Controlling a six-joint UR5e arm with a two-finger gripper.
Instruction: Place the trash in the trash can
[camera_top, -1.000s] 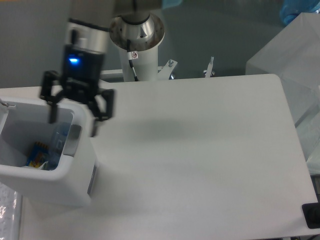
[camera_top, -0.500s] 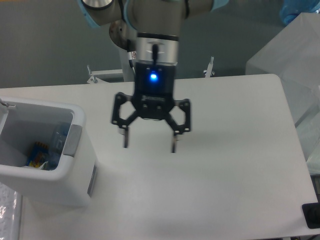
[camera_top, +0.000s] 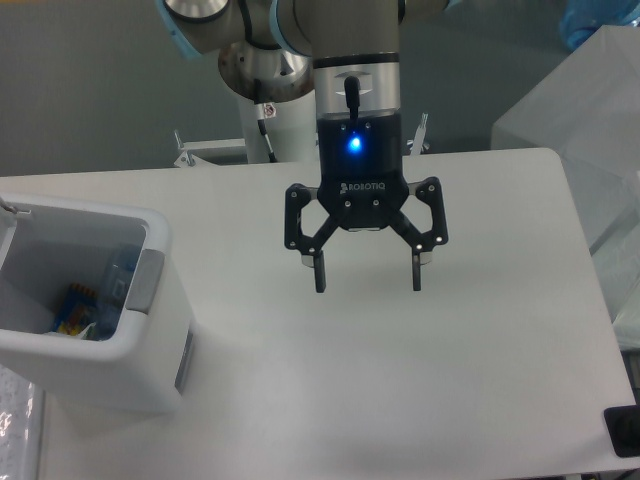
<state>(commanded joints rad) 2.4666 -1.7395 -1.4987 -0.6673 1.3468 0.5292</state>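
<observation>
We held our gripper above the table, fingers spread wide and empty (blue light on). The bottle lay inside the trash can at the left, beside a snack packet.

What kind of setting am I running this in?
Likely a robotics lab bench: an arm on a pedestal with its pincer open over a plain white table, a white trash can at one side, grey backdrop.

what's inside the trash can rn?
Inside the trash can: a bluish clear bottle against the right wall and a blue-and-yellow packet at the bottom. The near wall hides the rest.
</observation>
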